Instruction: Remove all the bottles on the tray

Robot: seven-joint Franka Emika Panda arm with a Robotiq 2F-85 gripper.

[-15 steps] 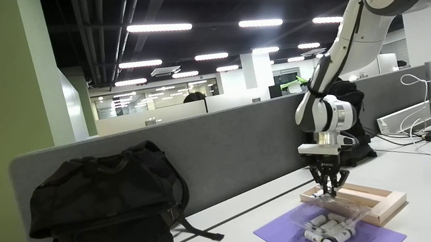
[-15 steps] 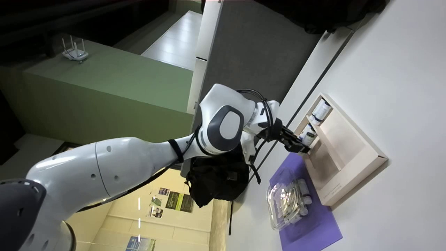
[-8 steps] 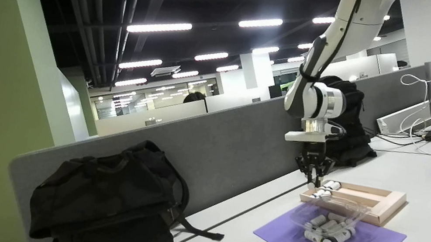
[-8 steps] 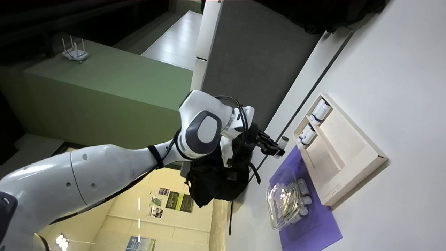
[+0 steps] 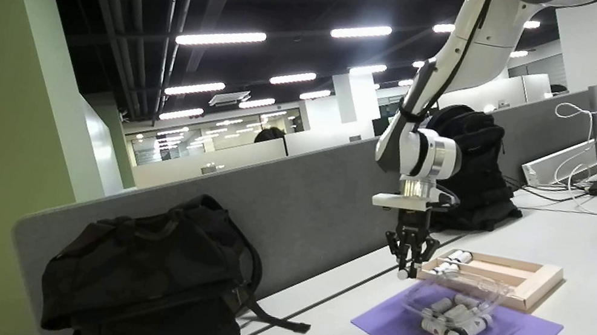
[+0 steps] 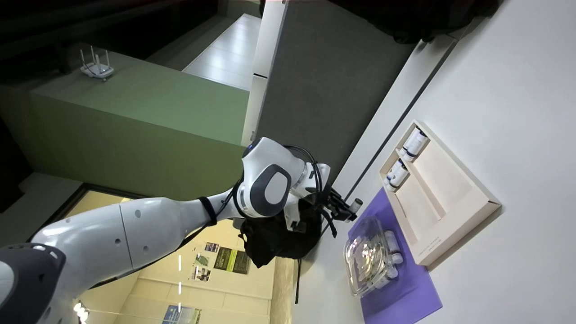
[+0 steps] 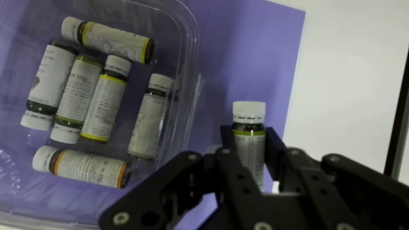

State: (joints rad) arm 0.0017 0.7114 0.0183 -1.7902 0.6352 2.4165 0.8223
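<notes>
Wrist view — tool [image 7: 248, 133] holds one bottle [image 7: 250, 145], tub [image 7: 191, 44] six.

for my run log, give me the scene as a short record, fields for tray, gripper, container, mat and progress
tray: light wood, divided; white-labelled bottles lie toward one end, count unclear
gripper: holding a white-capped bottle, off the tray
container: clear plastic; six bottles lying inside, counted in the wrist view
mat: purple, under the container
progress: tray not yet cleared of bottles
</notes>
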